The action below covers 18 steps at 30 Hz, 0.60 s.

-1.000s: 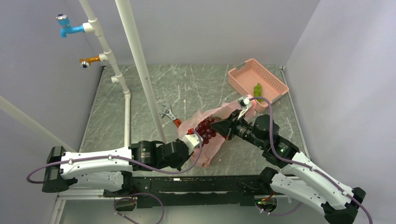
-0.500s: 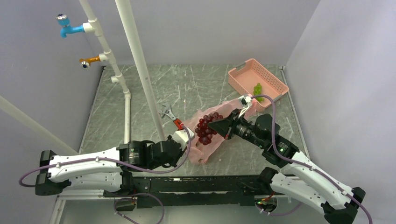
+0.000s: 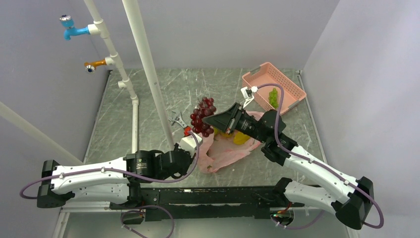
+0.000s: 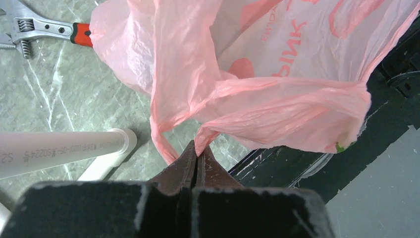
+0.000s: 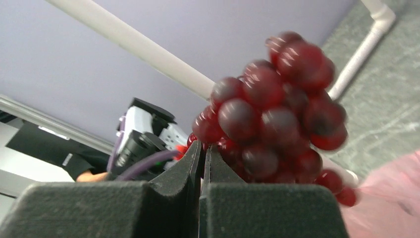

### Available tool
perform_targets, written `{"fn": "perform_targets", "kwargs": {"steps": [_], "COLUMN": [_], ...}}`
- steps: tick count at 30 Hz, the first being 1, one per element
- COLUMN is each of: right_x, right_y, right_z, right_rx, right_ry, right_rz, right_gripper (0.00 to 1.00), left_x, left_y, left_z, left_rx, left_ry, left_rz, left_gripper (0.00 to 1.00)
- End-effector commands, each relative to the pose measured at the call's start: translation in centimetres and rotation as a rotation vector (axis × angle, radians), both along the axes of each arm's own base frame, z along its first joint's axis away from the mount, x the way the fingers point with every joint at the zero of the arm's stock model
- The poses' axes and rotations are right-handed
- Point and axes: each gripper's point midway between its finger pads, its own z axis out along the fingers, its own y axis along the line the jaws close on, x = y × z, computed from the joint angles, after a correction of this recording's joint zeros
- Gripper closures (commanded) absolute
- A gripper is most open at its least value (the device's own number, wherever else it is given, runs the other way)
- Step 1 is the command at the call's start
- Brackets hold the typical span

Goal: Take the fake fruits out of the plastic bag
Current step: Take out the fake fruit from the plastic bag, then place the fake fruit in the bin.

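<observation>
Pale lilac walls close in a grey-green marbled table, crossed by a slanting white pipe (a red-handled wrench lies at its foot). The plastic bag lies crumpled at the front middle, with a fold of its edge pinched in the fully closed left gripper. The right gripper is clamped tight on the dark red grape bunch, held in the air beside the pipe and clear of the bag.
</observation>
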Motion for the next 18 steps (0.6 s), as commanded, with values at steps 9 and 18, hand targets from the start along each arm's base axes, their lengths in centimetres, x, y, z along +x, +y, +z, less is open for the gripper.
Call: {"fn": "perform_targets", "kwargs": {"steps": [9,18], "right_x": [4.5,13.4], "right_y": [-8.4,-17.6], "right_z": [11.8,9.0], "right_rx": [-0.128,-0.553], "right_ry": [-0.301,-0.292], "right_rz": [-0.440,-0.912], "right_gripper": [1.00,1.00], "left_x": [0.3,0.2], "left_y": [0.0,0.8], "left_z": [1.0,1.5], "left_rx": [-0.051,-0.059], "left_ry": [-0.005,-0.005], "left_rz": [0.043,0.051], "left_gripper": [1.00,1.00]}}
